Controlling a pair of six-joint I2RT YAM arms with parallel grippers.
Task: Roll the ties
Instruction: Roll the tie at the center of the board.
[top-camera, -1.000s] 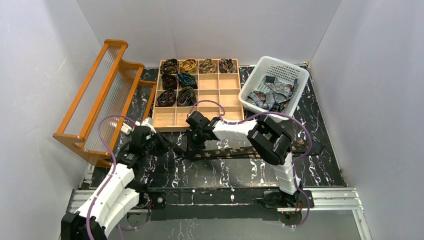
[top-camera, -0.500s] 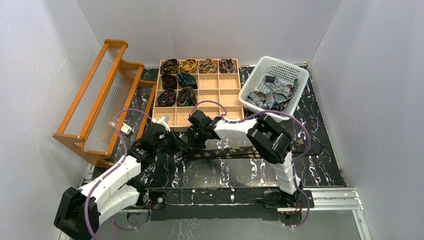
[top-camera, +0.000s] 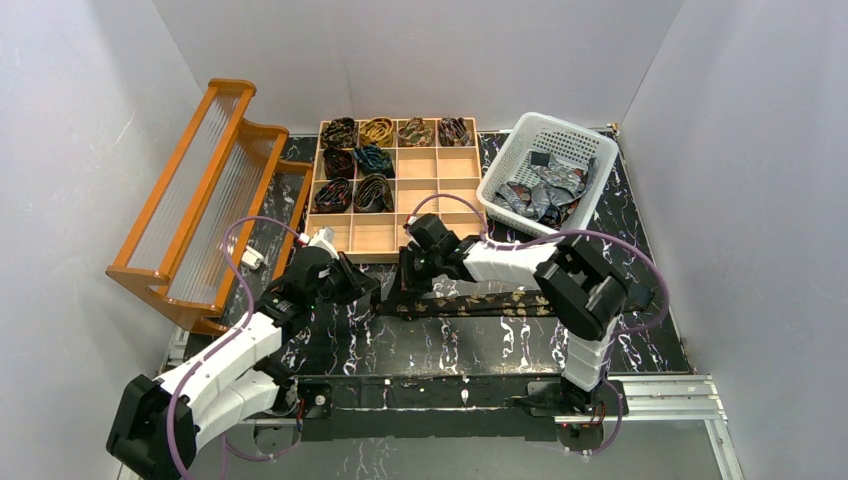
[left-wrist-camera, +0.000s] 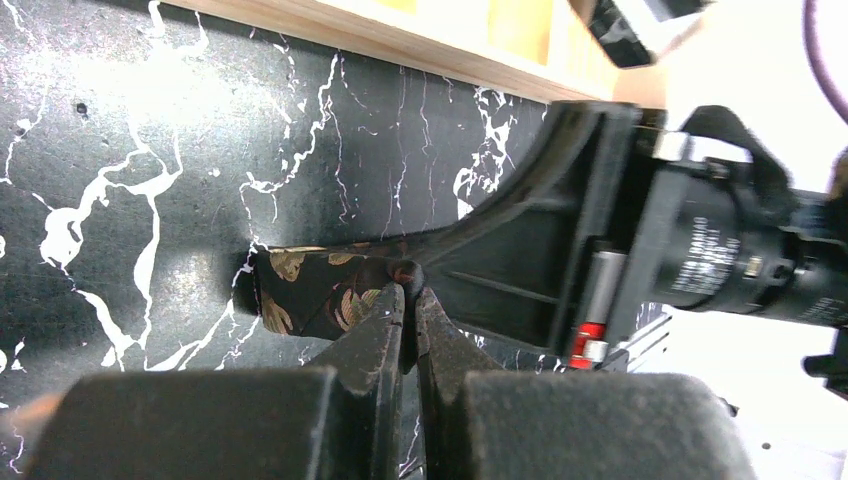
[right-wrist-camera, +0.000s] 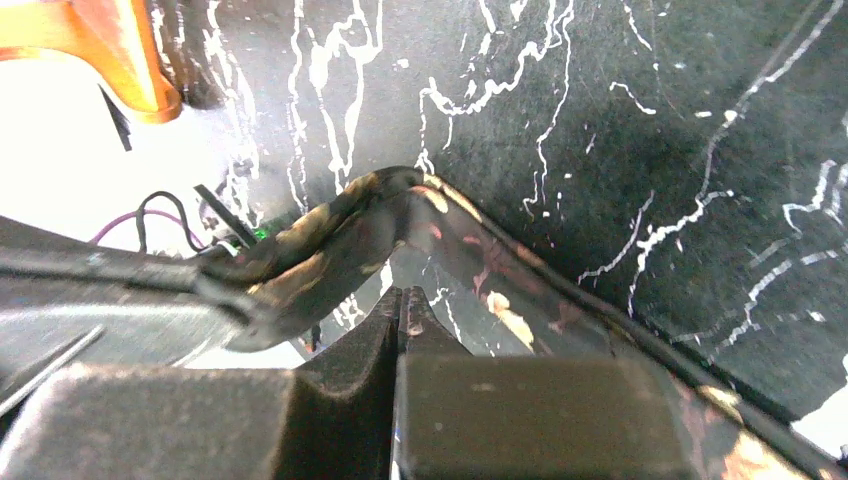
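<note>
As the left arm swung right over the last second, the left gripper (left-wrist-camera: 403, 290) now sits just beside the right gripper (right-wrist-camera: 400, 305), which also shifted right, elbow included. Left fingers are pressed together, pinching the left end of the dark brown tie (top-camera: 500, 302). That end is humped up off the table (top-camera: 330, 350); the rest lies flat towards the right. Right fingers are pressed together at the hump; can't tell if fabric is between them. Rolled ties (top-camera: 355, 160) in the tray (top-camera: 438, 195) unchanged.
</note>
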